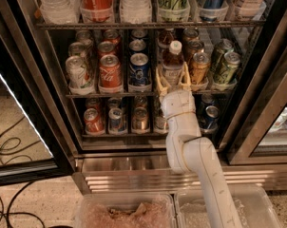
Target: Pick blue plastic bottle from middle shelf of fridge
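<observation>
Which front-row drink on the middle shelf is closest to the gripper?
The blue plastic bottle, white-capped and dark-filled, right at the gripper; the shorter Pepsi can and gold can flank it.

Matt cream plastic gripper [172,75], frame centre, at glossy clear blue plastic bottle [173,61]. Middle shelf [110,95]: dark metal wire. Cans [110,71]: shiny metal. Fridge [129,167] base, lower frame: ribbed brushed steel.

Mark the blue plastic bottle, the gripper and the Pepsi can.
blue plastic bottle [173,61]: camera view, brown body below cap.
gripper [172,73]: camera view, middle of its tip, at the bottle.
Pepsi can [139,71]: camera view, blue side.
</observation>
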`<state>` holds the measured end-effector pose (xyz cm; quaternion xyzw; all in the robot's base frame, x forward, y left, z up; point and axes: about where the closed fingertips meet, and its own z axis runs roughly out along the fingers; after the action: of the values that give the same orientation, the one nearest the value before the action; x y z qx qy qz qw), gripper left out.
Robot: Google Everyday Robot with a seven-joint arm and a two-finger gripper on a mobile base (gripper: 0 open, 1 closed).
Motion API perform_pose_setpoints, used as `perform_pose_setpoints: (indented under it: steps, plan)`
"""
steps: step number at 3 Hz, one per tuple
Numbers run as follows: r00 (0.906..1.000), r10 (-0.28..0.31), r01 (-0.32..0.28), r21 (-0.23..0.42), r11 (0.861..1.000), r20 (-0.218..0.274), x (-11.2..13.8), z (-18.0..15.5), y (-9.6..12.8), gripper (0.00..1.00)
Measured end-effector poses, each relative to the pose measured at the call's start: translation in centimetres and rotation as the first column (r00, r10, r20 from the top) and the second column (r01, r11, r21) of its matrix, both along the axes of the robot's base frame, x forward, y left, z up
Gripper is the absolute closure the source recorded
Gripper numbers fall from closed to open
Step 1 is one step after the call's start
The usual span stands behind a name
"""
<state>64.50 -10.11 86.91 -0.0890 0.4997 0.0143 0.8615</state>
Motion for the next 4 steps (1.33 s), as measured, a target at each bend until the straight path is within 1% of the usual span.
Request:
perform_pose_setpoints:
  steps: [1,2,3,4]
  plan:
    - [0.9994,0.008,-0.008,-0.005,1.000,0.035,-0.2,0.7,0.3,1.00]
    - [0.9950,0.029,-0.027,-0.022,0.999,0.096,-0.6,2.1,0.8,1.00]
    - [0.9894,0.040,-0.036,-0.031,0.999,0.139,-1.0,3.0,1.2,1.00]
    - [0.9892,0.041,-0.037,-0.029,0.999,0.140,-1.6,2.1,1.0,1.00]
